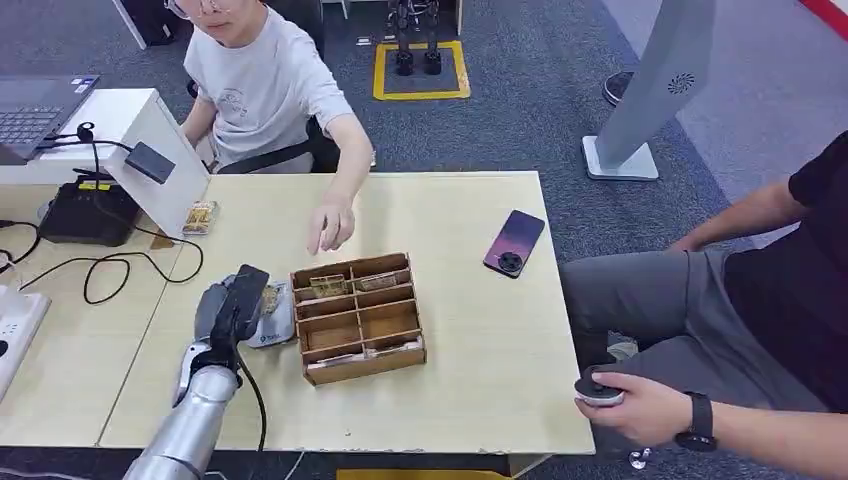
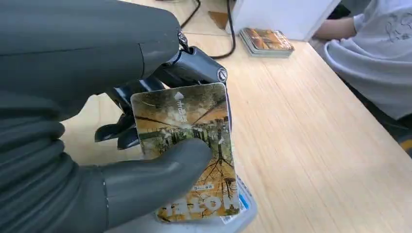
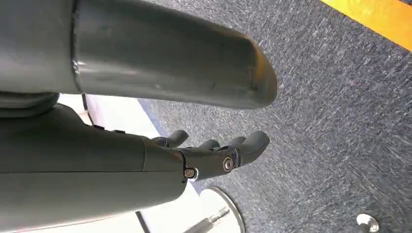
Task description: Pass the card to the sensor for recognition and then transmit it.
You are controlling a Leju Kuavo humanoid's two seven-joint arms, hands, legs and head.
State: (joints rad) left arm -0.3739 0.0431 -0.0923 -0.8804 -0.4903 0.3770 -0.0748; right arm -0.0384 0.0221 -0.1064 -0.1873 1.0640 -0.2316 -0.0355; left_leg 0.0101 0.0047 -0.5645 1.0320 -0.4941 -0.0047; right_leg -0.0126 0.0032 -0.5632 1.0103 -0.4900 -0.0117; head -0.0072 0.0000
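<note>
My left hand [image 1: 232,300] holds a card [image 2: 194,145] printed with an orange and brown tree picture, pinched between the thumb [image 2: 160,170] and the dark fingers behind it. The card lies just over a small white and grey sensor [image 1: 277,327] on the table; whether it touches the sensor I cannot tell. The sensor's edge [image 2: 244,213] peeks out under the card. My right hand [image 3: 214,158] hangs beside the table above grey carpet, fingers loosely bent with nothing in them.
A wooden divided box [image 1: 358,315] with cards in some compartments stands right of the sensor. A seated person's hand [image 1: 330,225] hovers behind the box. A card stack [image 1: 199,217] and a white stand [image 1: 150,150] sit at far left, a phone [image 1: 514,242] at right.
</note>
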